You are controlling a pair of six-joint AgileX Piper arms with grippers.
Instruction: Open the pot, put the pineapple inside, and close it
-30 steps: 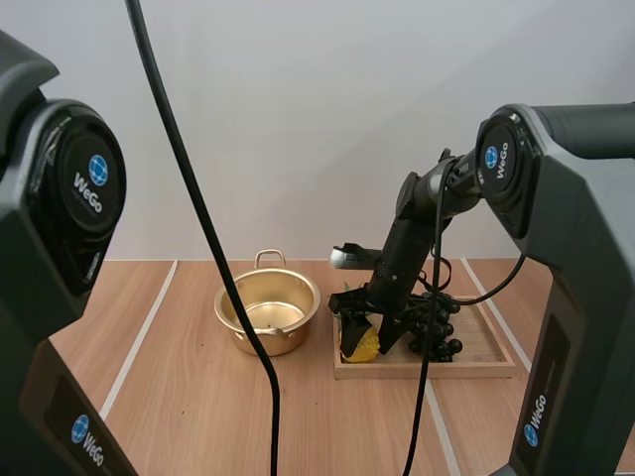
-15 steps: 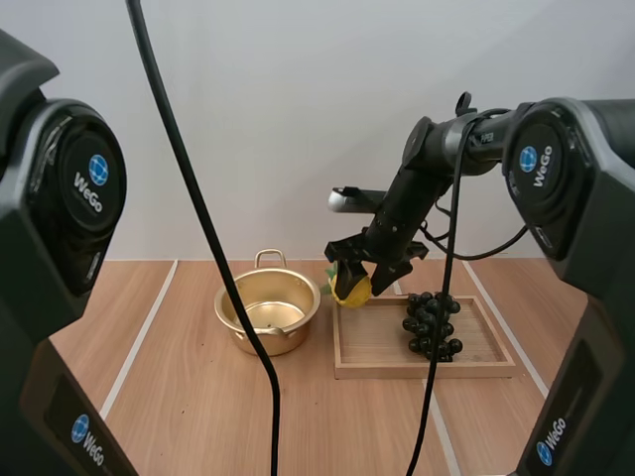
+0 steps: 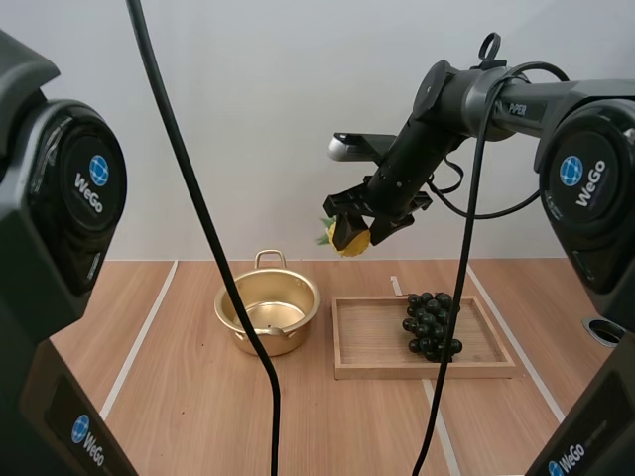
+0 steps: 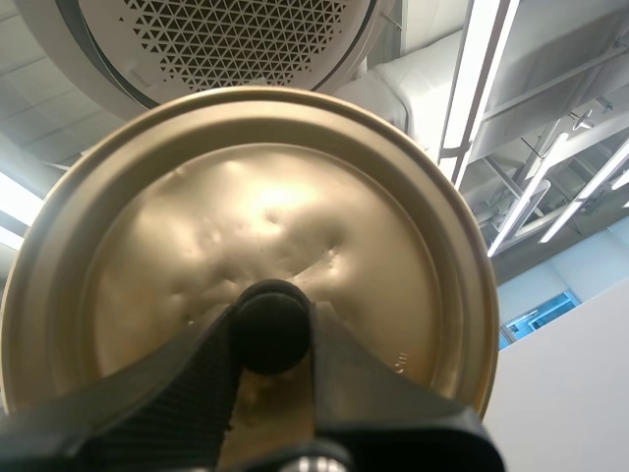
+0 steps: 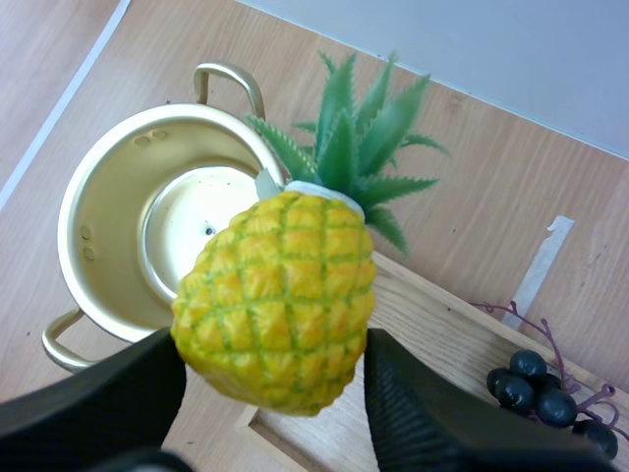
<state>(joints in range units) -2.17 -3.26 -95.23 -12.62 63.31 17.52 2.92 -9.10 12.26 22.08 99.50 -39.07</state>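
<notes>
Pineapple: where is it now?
In the high view the pineapple is pinched in the right end effector, in the air roughly above the gap between pot and wooden tray.

A shallow rectangular wooden tray [image 3: 372,342] lies on the light wooden table [image 3: 169,397]; a bunch of dark grapes [image 3: 430,322] rests in its right half

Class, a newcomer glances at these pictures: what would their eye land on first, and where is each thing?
The yellow pineapple, pinched in the right end effector, hangs in the air above the open pot and the wooden tray. The pot's lid is gripped by its knob in the left end effector. Dark grapes lie on the tray.
</notes>
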